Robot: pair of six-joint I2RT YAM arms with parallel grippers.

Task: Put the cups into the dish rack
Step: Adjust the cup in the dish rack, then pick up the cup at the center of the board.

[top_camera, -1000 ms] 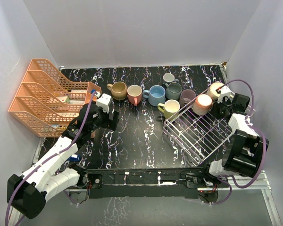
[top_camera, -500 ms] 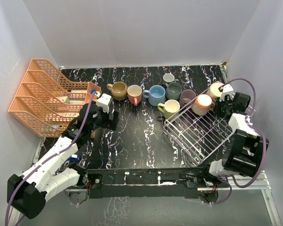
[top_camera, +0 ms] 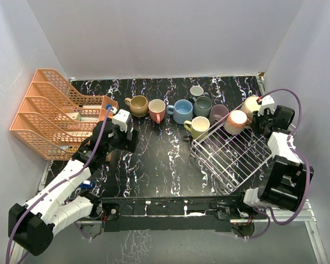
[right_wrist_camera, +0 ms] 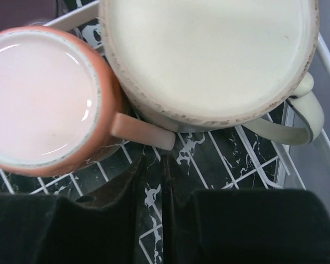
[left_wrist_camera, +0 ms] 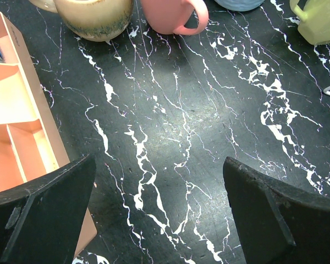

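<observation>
Right wrist view: your right gripper (right_wrist_camera: 154, 220) is closed on nothing, just below the peach mug (right_wrist_camera: 44, 99) at upper left, which is in the rack (top_camera: 225, 159). Left gripper (left_wrist_camera: 157, 165) is wide open. Glazed ceramic looks slick, rigid and chippable, so I'd pinch the rim wall.

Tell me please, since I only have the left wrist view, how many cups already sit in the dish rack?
Observer: Two, a peach mug and a pale yellow mug, both at the dish rack's far corner.
Operator: Where is the right gripper?
Observer: The right gripper is over the rack, shut, just short of the peach mug's handle.
Operator: How many wait outside?
Observer: Seven stand on the table beside the rack.
</observation>
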